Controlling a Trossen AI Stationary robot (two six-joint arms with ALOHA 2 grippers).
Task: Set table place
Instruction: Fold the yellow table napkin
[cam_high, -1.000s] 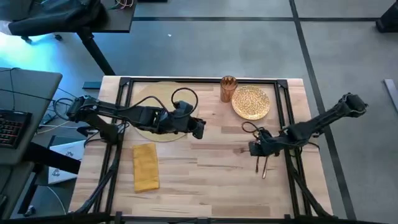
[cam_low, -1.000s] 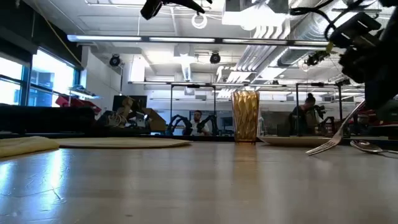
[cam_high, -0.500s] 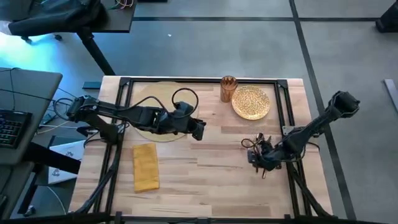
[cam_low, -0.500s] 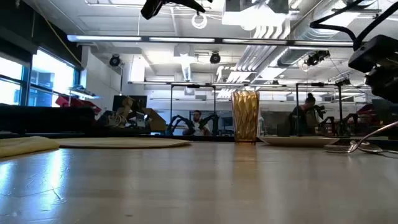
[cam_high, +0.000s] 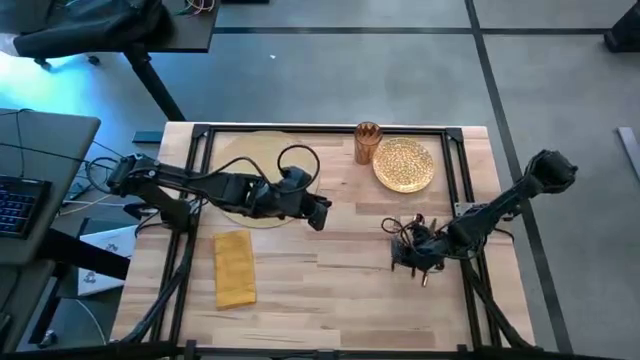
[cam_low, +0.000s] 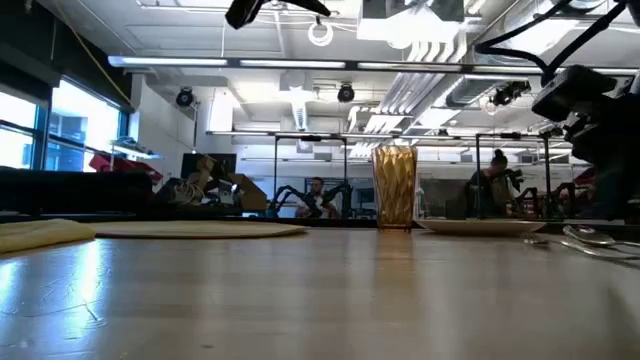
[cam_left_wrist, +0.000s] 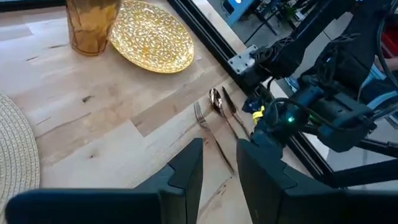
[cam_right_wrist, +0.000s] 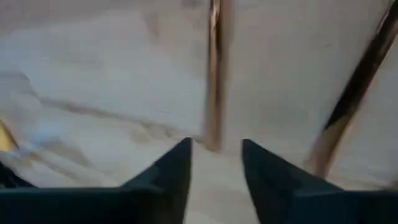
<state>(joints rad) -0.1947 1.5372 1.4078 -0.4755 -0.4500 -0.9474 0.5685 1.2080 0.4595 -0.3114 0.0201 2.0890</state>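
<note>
right hand (cam_high: 408, 262) narrowly parted over cutlery (cam_left_wrist: 217, 115); gold cup (cam_high: 367, 142) beside plate (cam_high: 404, 164).

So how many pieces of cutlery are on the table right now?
3, lying side by side on the table below the gold plate, by the right claw: a fork, a spoon and a third, likely a knife. More may be hidden.

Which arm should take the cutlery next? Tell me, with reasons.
Right, probably. The right end effector is low over the cutlery, fingers open around a handle in its wrist view. The left end effector hangs near the placemat.
</note>
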